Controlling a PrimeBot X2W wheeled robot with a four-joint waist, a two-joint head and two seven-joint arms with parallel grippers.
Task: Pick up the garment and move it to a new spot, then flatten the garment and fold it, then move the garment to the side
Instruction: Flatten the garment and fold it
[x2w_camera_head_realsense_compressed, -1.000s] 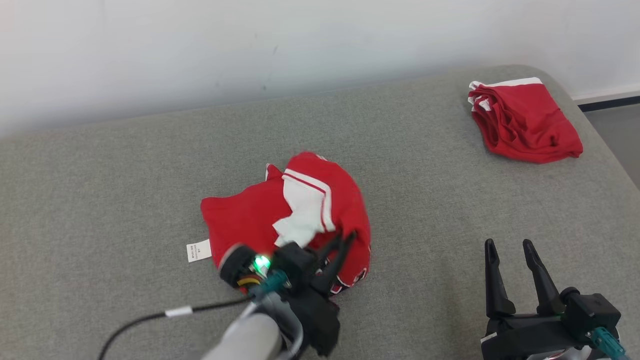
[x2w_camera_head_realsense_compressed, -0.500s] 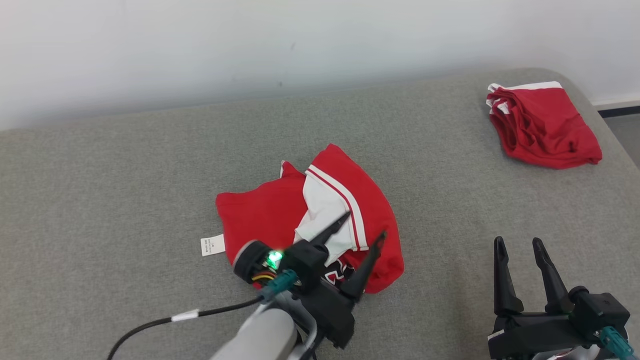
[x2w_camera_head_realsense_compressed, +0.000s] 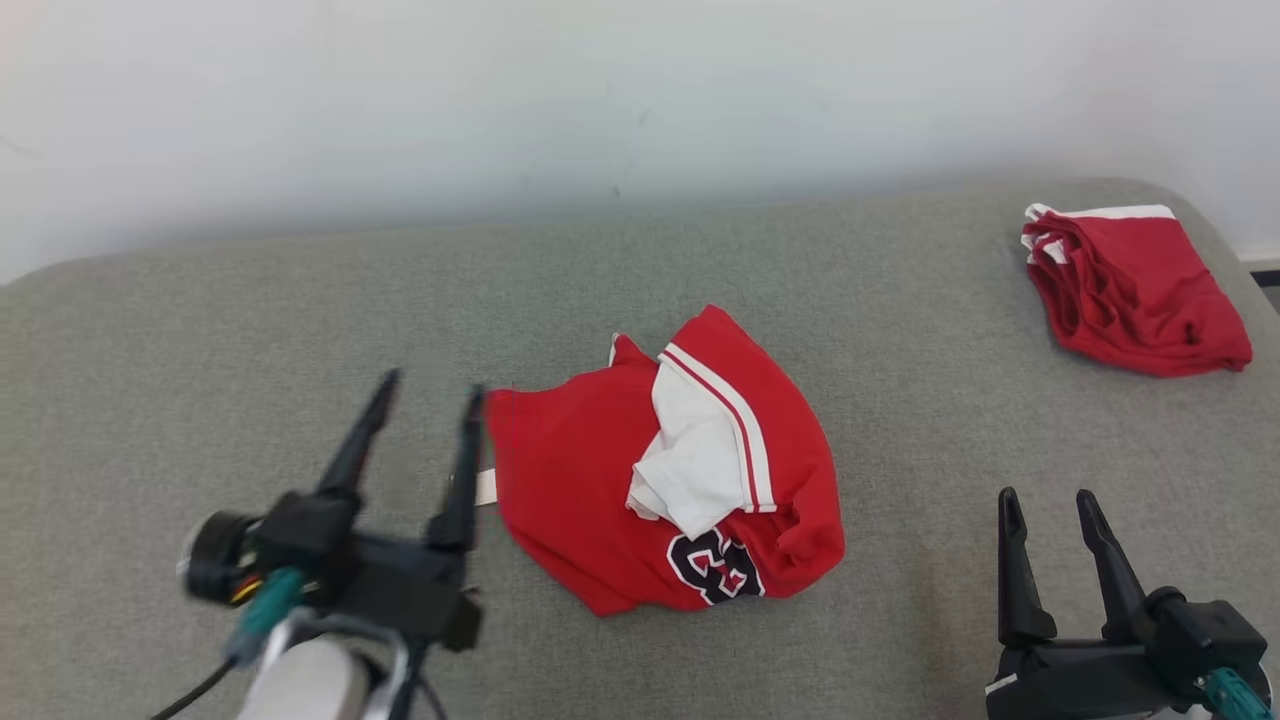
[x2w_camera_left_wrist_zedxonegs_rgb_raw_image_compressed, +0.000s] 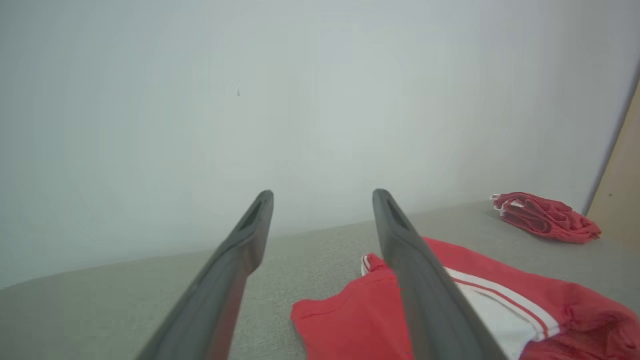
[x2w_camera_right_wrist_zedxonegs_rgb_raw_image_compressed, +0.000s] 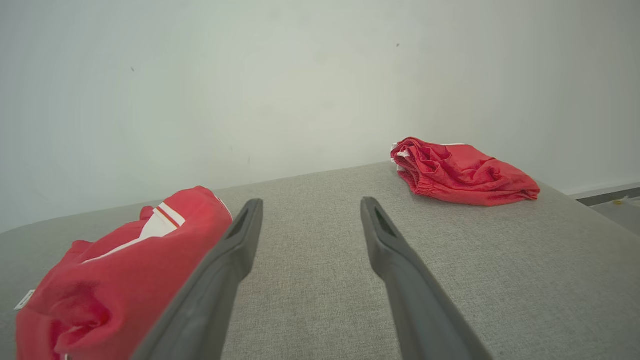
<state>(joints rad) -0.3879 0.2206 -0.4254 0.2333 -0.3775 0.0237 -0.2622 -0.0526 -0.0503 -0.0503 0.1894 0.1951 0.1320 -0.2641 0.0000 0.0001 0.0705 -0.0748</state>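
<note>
the crumpled garment (x2w_camera_head_realsense_compressed: 590, 510) lay just beside the left gripper (x2w_camera_head_realsense_compressed: 432, 385), on its right, jaws spread wide and empty; the right gripper (x2w_camera_head_realsense_compressed: 1046, 497), equally spread and empty, sat farther away.

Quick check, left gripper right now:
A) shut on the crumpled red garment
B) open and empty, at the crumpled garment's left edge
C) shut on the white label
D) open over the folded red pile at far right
B: the left gripper has its fingers spread apart with nothing held between them, right at the left edge of the crumpled garment.
</note>
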